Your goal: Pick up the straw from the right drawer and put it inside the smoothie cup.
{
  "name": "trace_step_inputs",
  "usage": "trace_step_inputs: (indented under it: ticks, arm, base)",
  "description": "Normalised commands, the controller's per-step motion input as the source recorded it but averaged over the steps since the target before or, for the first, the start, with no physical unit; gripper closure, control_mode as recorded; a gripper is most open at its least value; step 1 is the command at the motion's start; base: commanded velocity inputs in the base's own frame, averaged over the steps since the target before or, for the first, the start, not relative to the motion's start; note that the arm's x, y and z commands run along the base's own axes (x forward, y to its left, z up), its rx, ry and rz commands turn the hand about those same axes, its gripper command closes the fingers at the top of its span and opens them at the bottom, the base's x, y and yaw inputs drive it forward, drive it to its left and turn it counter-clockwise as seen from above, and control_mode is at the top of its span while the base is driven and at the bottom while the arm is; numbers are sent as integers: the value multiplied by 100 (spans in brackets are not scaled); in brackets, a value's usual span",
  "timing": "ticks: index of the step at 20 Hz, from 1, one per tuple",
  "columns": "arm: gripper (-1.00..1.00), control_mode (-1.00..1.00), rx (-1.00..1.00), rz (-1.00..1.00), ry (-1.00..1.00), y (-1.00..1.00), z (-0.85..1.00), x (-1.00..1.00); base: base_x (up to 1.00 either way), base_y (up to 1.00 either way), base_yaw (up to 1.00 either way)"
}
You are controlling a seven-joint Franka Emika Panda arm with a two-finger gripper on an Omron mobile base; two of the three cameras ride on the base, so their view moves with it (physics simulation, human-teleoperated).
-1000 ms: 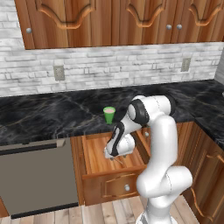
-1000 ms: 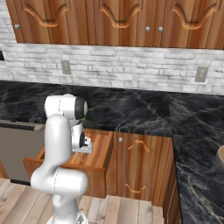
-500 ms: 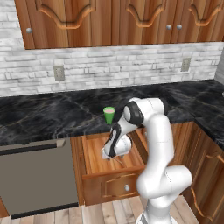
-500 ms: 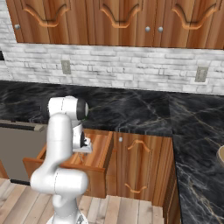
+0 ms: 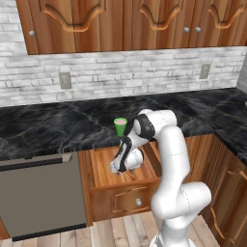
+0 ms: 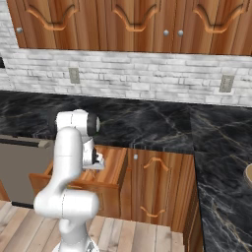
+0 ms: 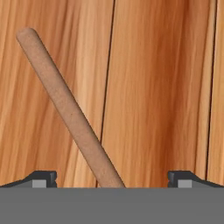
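In the hand view the brownish-tan straw (image 7: 65, 105) lies slantwise on the light-wood floor of the right drawer (image 7: 166, 87), its lower end running down between my two fingertips (image 7: 43, 177). My gripper (image 7: 113, 179) is open and straddles that end from close above. From the left base view the gripper (image 5: 116, 168) hangs low inside the pulled-out drawer (image 5: 102, 164). The small green smoothie cup (image 5: 120, 126) stands upright on the black counter just behind the drawer. In the right base view the hand (image 6: 96, 160) is down in the drawer (image 6: 114, 165).
A dishwasher front (image 5: 38, 193) sits left of the drawer. The open drawer has a front with a round knob (image 5: 138, 202). Black marble counter (image 5: 58, 128) runs along the brick wall; wooden cabinets hang above.
The hand has sunk lower into the drawer and drifted slightly left. Its jaws stay wide apart.
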Motion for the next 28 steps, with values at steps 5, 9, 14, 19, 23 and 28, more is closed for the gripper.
trace_step_inputs:
  ticks: [5, 9, 14, 19, 23, 28]
  arm:
    - [100, -100, 0, 0, -8, -7, -46, -36]
    - [100, -100, 0, 0, -6, -15, -35, -56]
    - [100, -100, 0, 0, -1, -15, -17, -33]
    - [100, -100, 0, 0, 0, 0, 0, 0]
    - [100, -100, 0, 0, 0, 0, -1, 0]
    - [100, -100, 0, 6, 0, 0, 12, -5]
  base:
    - [0, 0, 0]
    - [0, 0, 0]
    - [0, 0, 0]
    - [0, 0, 0]
    - [0, 0, 0]
    - [0, 0, 0]
